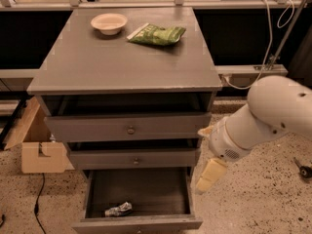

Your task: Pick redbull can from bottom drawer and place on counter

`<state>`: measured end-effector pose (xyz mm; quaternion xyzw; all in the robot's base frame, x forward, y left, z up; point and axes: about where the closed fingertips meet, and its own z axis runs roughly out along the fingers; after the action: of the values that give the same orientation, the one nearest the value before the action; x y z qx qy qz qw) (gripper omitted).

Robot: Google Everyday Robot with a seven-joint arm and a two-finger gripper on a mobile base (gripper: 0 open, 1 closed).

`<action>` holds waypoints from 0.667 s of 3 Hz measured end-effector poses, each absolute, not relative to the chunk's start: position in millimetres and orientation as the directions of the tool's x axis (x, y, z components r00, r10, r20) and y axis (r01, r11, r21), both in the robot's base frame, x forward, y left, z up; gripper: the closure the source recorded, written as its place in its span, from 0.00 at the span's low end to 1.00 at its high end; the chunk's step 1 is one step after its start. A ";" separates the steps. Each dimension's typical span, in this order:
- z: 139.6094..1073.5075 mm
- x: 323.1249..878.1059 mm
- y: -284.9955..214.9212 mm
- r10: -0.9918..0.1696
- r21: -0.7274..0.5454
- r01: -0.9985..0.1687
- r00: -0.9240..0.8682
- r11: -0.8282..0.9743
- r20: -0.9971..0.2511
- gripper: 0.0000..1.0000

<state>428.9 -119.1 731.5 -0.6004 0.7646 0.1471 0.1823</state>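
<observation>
The redbull can (118,209) lies on its side near the front left of the open bottom drawer (161,191), silvery and crinkled on the dark grey floor. The counter (122,57) is the flat grey top of the cabinet. My gripper (209,173) hangs at the end of the white arm (273,111), just off the drawer's right side, above and to the right of the can, with nothing seen in it. One cream finger (211,173) points down.
A pale bowl (109,22) and a green snack bag (157,34) lie at the back of the counter. Two shallower drawers with round knobs (130,129) stand partly open above. A cardboard box (43,150) sits on the floor at left. Cables hang at right.
</observation>
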 end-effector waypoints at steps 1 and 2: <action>651.4 423.5 -91.7 -0.823 0.063 -0.979 -0.199 0.195 -0.531 0.00; 577.7 419.7 -57.2 -0.765 0.103 -0.983 -0.185 0.155 -0.617 0.00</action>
<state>419.7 -57.2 577.7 -0.6001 0.7280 0.2499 0.2177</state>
